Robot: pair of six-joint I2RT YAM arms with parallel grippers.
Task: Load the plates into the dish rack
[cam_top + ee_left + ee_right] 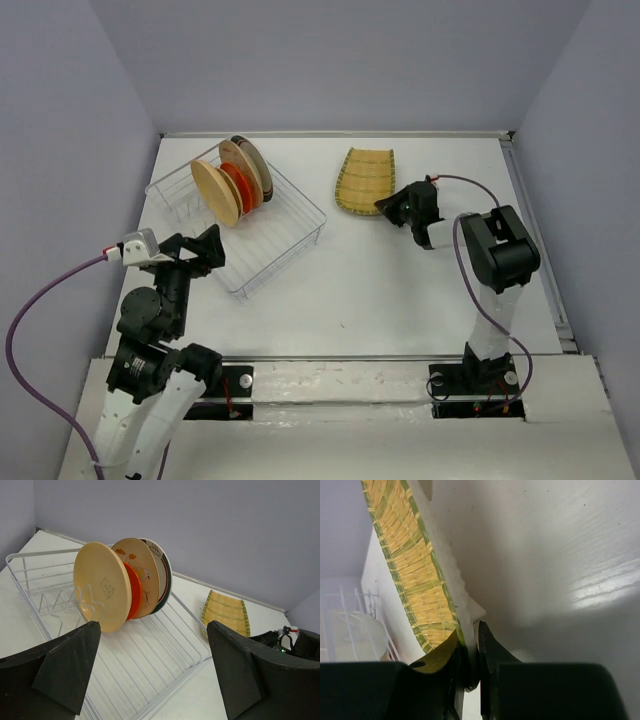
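Wire dish rack (268, 240) holds four plates (235, 182) upright (cream, orange-red, tan, green-rimmed); yellow woven plate (362, 180) sits apart, rightward.

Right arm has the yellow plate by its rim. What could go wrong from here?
The right gripper pinches only the rim of the yellow woven plate; gripped so near its edge, it may pivot or slip when lifted.
Four plates already stand close together in the dish rack; the incoming plate could knock them.
The left gripper hangs open beside the rack's near side, possibly in the path.
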